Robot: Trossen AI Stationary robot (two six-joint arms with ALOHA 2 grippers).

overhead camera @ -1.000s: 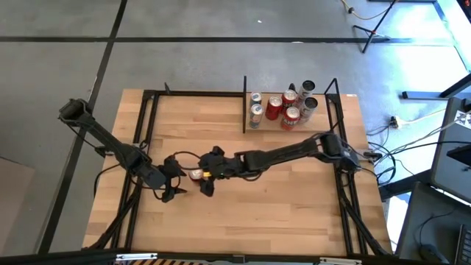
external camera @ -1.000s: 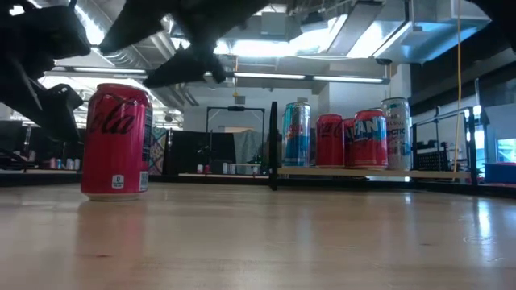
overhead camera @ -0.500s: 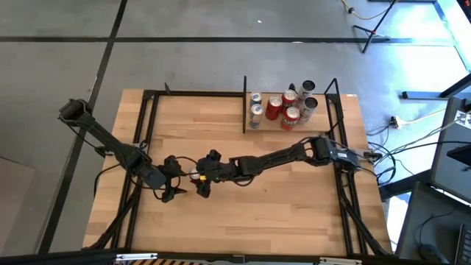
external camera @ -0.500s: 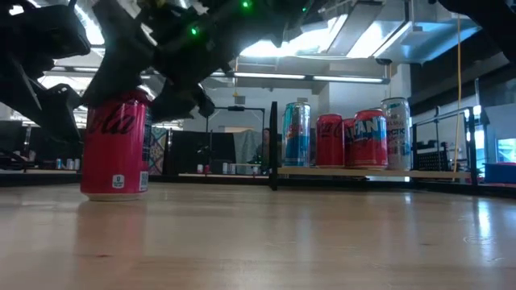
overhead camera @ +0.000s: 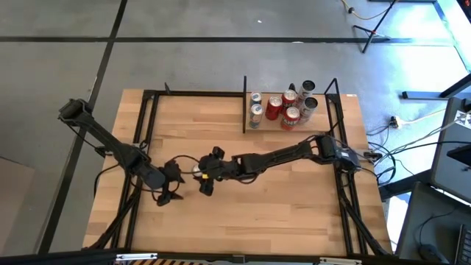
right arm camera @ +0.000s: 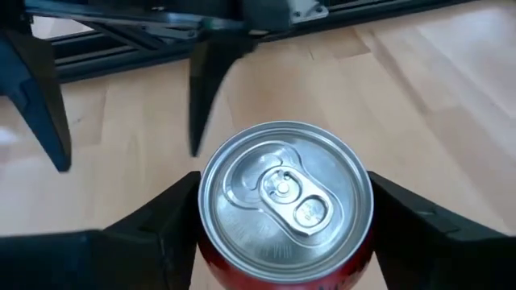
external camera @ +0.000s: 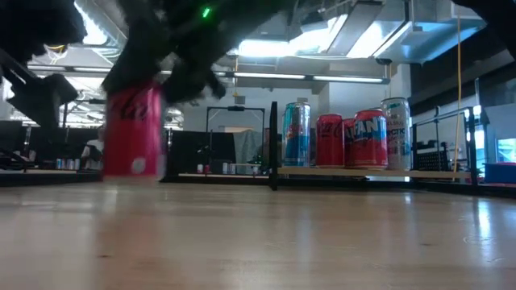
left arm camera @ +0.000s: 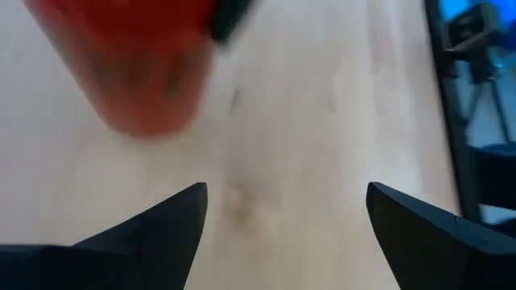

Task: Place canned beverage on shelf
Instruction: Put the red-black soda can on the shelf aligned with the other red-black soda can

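Right jaws seemingly gripping red can (right arm camera: 285, 197)

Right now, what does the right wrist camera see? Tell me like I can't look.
A red soda can with a shiny silver top sits between the right gripper's two dark fingers, seen from above. Behind it is the wooden table and the left gripper, open.

The can (right arm camera: 285, 201) is red with a silver lid. The worktop (overhead camera: 221, 213) is pale wood, framed in black. On the shelf (external camera: 379, 171) stand red, blue and silver cans (external camera: 348, 138).
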